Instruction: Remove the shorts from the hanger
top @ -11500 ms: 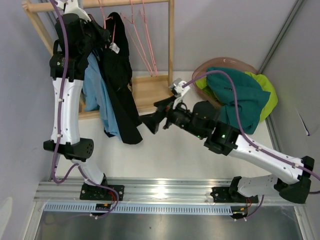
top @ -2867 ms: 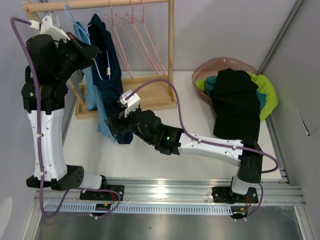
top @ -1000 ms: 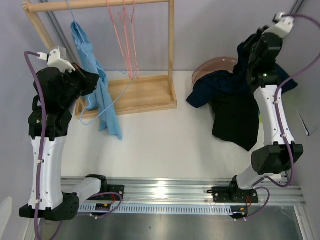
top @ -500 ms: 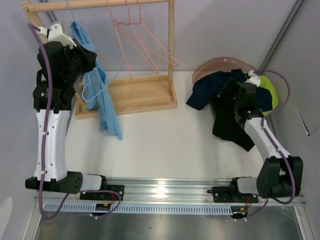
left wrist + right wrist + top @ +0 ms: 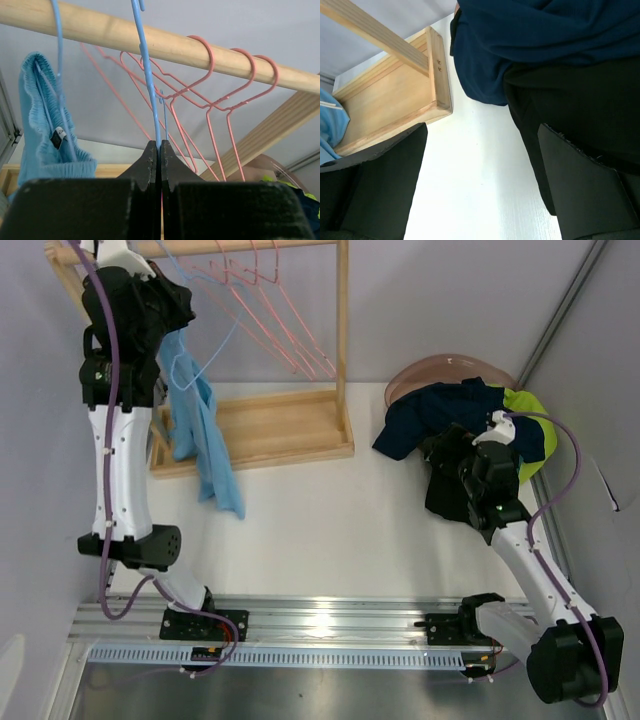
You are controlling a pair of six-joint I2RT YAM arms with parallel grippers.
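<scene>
**One pair on the rail, the rest heaped in the basket**

At the upper left of the overhead view, the left gripper is raised close under the wooden rail. Its wrist camera shows the jaws pressed together on the thin wire of the blue hanger, with no gap between them. The light blue shorts hang from another hanger and droop down past the front edge of the rack base. Three pink hangers hook over the rail just to the right, bare.

Over at the right, the basket holds a pile. The navy shorts spill over its left rim, the black shorts trail onto the white table, and the lime green shorts sit at the far side. The right gripper sits low over the black fabric, its jaws spread wide with nothing between them. From above, I cannot tell whether it touches the cloth.
</scene>
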